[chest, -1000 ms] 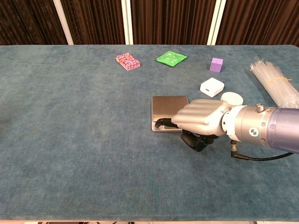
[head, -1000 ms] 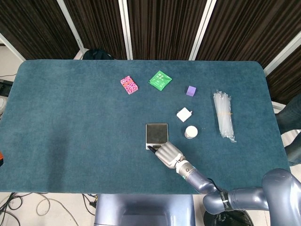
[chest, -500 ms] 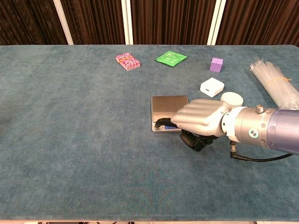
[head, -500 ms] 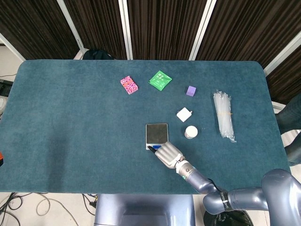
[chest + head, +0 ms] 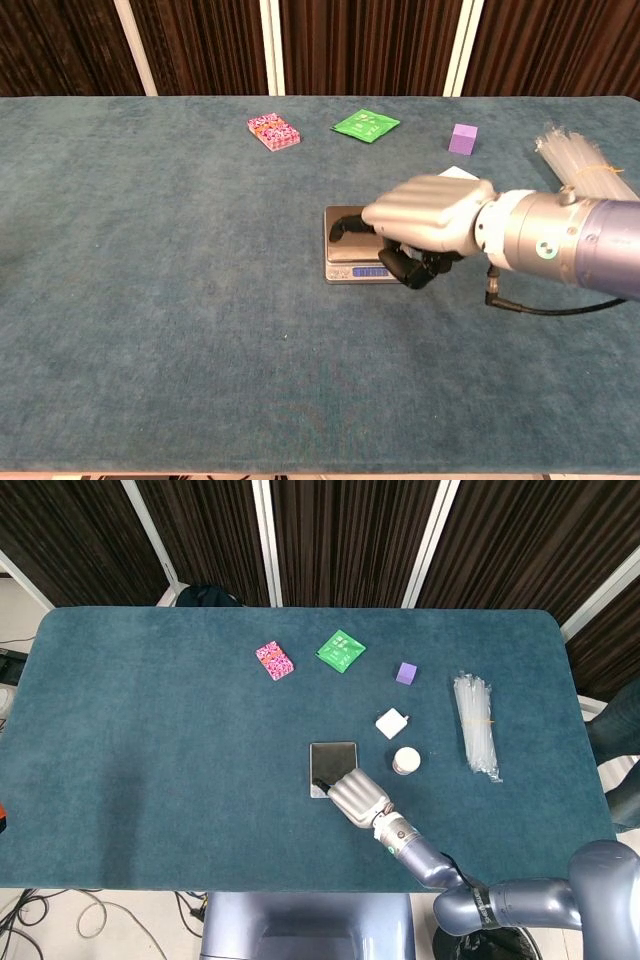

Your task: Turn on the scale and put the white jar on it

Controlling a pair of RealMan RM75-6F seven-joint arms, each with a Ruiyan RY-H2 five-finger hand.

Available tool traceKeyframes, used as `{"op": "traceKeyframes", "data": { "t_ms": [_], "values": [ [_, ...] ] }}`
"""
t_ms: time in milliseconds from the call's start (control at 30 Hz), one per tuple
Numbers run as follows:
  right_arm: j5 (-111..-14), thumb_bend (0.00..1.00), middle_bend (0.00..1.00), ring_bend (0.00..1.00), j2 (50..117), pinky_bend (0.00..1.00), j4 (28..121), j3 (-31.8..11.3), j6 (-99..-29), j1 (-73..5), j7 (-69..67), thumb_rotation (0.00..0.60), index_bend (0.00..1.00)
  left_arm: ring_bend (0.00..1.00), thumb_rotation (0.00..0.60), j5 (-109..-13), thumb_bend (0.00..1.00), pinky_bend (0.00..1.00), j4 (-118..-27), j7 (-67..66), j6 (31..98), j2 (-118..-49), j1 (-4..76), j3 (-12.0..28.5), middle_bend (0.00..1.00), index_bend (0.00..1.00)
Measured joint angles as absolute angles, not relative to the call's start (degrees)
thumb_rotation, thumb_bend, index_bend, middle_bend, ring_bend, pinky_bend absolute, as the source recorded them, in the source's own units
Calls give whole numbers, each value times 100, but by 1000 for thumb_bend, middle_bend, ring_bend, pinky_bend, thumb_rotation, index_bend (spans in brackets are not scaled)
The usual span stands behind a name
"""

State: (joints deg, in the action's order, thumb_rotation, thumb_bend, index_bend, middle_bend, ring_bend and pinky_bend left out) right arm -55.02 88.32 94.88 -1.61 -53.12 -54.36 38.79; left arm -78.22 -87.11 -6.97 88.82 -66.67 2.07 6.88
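Observation:
The small silver scale [image 5: 332, 762] [image 5: 352, 253] lies mid-table, and its front display [image 5: 372, 272] glows blue. My right hand [image 5: 356, 795] [image 5: 428, 222] hovers above the scale's near right part with its fingers curled in, holding nothing and clear of the display. The white jar [image 5: 406, 761] stands upright on the cloth just right of the scale. In the chest view the hand hides the jar. My left hand appears in neither view.
A white adapter block [image 5: 391, 723] [image 5: 457, 172] lies behind the jar, with a purple cube [image 5: 405, 673] [image 5: 462, 138] farther back. A green packet [image 5: 340, 649] [image 5: 365, 124] and a pink packet [image 5: 274, 661] [image 5: 273, 131] lie at the far middle. A bundle of clear straws [image 5: 476, 725] [image 5: 590, 170] lies at the right.
My right hand has lifted off the scale's front edge and moved up and back over the plate. The scale's display has lit up blue.

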Motion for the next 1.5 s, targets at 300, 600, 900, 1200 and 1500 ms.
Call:
{"op": "traceKeyframes", "data": {
  "t_ms": [300,600,900,1200,1500],
  "values": [
    [-5778,546,62,72,8442,182,9712,-483,-5547,-5286,3338,600,40,0,600,-7825,687,0,-8712,-699,8887,-6670,205,687,0,26],
    [-5482,500,6,0,8081,0,9413,-783,-5365,-5192,2805,600,37,0,600,-7820,687,0,-8721,-701,8885,-6666,202,686,0,27],
    [-4902,501,8,0,7892,0,9146,-620,-4921,-5156,2807,600,36,0,600,-7807,687,0,-8728,-731,8887,-6673,197,684,0,27],
    [-4717,501,52,24,7944,0,8845,-457,-4769,-5118,2816,600,37,0,600,-7795,687,0,-8718,-747,8872,-6678,198,682,0,27],
    [-4768,500,211,151,8078,0,8533,-357,-4755,-5035,2770,600,53,0,600,-7781,687,0,-8722,-775,8865,-6681,196,679,0,27]
  ]
}}
